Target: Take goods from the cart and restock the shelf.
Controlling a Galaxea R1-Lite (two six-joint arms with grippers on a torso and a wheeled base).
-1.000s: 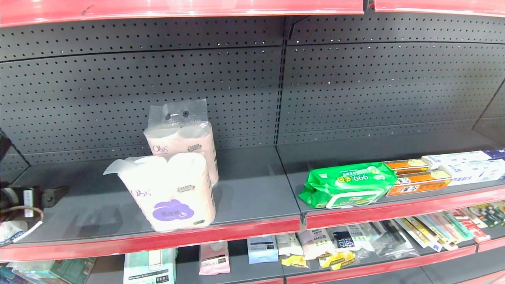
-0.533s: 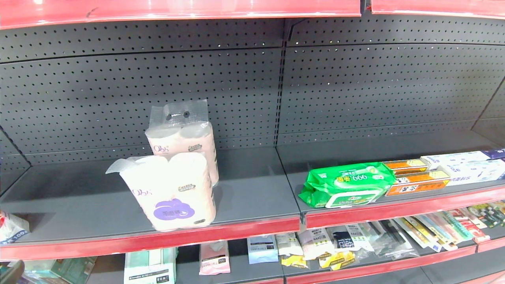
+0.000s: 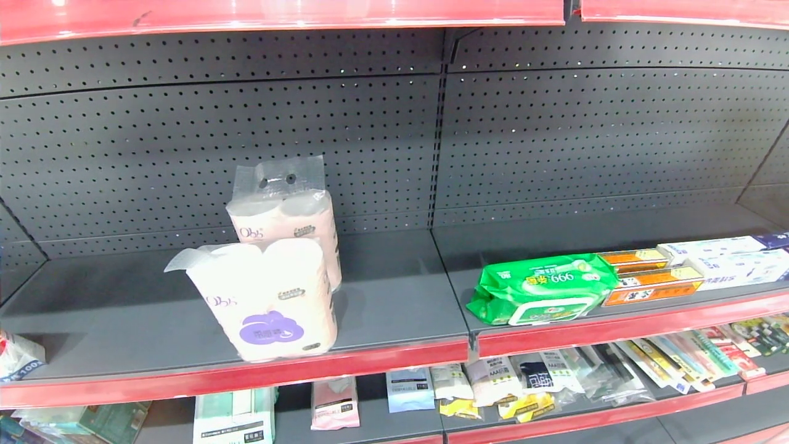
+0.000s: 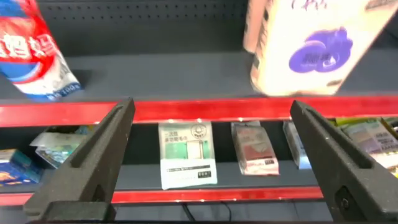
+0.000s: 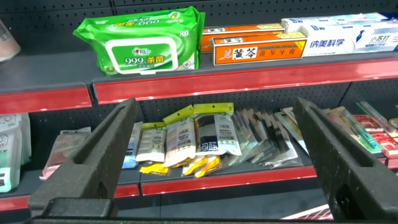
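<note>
Two pink toilet-paper packs stand on the grey shelf (image 3: 394, 296), the front one (image 3: 268, 299) at the red edge and the other (image 3: 286, 213) behind it. A red-and-white bag (image 3: 17, 357) lies at the shelf's far left end. In the left wrist view my left gripper (image 4: 211, 106) is open and empty, held in front of the shelf's red edge, below the bag (image 4: 34, 53) and the front pack (image 4: 314, 46). My right gripper (image 5: 216, 102) is also open and empty, in front of the shelf edge below the green wet-wipe pack (image 5: 143, 40).
Right of the green wipes (image 3: 542, 287) lie orange boxes (image 3: 653, 277) and white toothpaste boxes (image 3: 733, 259). The lower shelf (image 3: 579, 419) holds several small packets and a green-white box (image 3: 233, 416). Bare shelf room lies between the toilet paper and the wipes. A red shelf front (image 3: 277, 12) runs overhead.
One second ago my left arm was at the shelf's far left end by the red-and-white bag. It has since drawn back out of the head view, and the bag stays on the shelf.
</note>
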